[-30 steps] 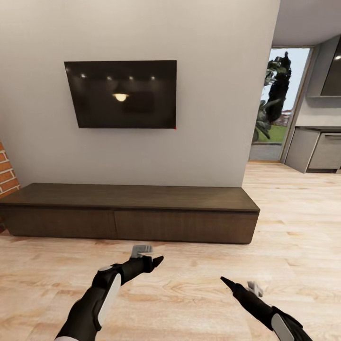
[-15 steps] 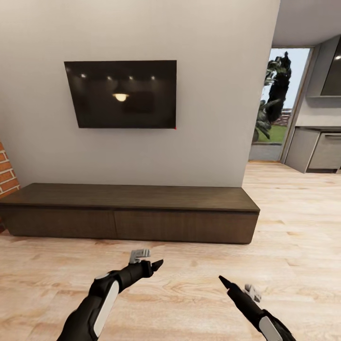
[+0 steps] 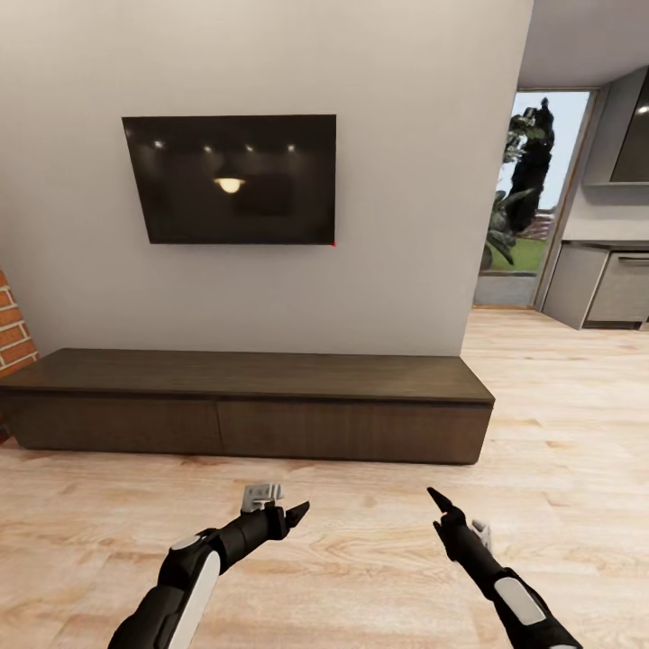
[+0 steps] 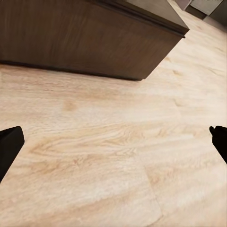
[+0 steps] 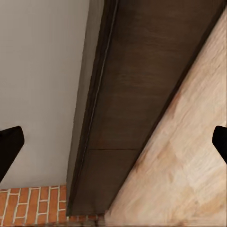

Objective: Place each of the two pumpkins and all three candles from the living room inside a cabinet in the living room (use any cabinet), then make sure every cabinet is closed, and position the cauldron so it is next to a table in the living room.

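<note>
Pale wood planks [image 3: 361,577] run under both my arms in the head view, and beyond the fingers the cabinet [image 3: 243,406] lies long and low against a plain grey wall, dark brown, its flat top bare and its drawer fronts flush and closed. A black TV [image 3: 230,178] hangs on the wall above it. A strip of red brick [image 3: 13,329] shows past the cabinet's left end, and off to the right a doorway [image 3: 523,198] opens onto greenery beside grey kitchen units [image 3: 599,281]. My left gripper [image 3: 290,516] and right gripper [image 3: 439,501] both hover over the floor, short of the cabinet, grasping nothing.

From the left wrist, the two dark fingertips [image 4: 9,146] sit far apart at the picture's edges, so the fingers are released; ahead of them is bare plank floor, then the cabinet's front and corner.

From the right wrist, the fingertips [image 5: 8,144] are likewise spread wide. Between them I see the cabinet's closed front, grey wall, brick and floor.
</note>
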{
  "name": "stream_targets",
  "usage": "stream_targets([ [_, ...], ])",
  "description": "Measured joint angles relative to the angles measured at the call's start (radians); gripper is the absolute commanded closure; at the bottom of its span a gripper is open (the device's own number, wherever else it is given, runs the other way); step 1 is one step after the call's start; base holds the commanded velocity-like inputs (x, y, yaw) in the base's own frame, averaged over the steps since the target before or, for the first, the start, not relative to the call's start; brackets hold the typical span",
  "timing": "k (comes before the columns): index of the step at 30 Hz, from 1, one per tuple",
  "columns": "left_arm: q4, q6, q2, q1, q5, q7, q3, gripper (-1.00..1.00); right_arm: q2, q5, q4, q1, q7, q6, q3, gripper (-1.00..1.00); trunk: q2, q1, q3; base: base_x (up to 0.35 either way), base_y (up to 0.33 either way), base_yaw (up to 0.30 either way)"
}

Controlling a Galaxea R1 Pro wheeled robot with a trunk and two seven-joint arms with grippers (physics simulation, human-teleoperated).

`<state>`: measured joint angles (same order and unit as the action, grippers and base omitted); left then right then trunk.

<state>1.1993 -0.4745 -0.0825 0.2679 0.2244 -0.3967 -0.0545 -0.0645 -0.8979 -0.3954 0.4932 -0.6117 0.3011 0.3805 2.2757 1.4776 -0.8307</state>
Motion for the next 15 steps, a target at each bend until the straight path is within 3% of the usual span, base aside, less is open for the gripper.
stream_targets([
  [5,0.018,-0.001,0.001,-0.006,0.0,-0.009,0.0,-1.0,-0.02,-0.01,0.081,0.004,-0.154,0.078,0.007,-1.0,0.0,0.0,0.0,0.061,0.0,0.0],
  [11,0.062,0.0,0.001,-0.035,-0.001,-0.032,0.0,-1.0,-0.045,-0.012,0.121,-0.001,-0.275,0.095,0.011,-1.0,0.0,0.0,0.0,0.212,0.0,0.0],
  [15,0.071,0.0,0.001,-0.046,-0.001,-0.036,0.0,-1.0,-0.057,-0.011,0.121,-0.004,-0.306,0.095,0.01,-1.0,0.0,0.0,0.0,0.109,0.0,0.0],
])
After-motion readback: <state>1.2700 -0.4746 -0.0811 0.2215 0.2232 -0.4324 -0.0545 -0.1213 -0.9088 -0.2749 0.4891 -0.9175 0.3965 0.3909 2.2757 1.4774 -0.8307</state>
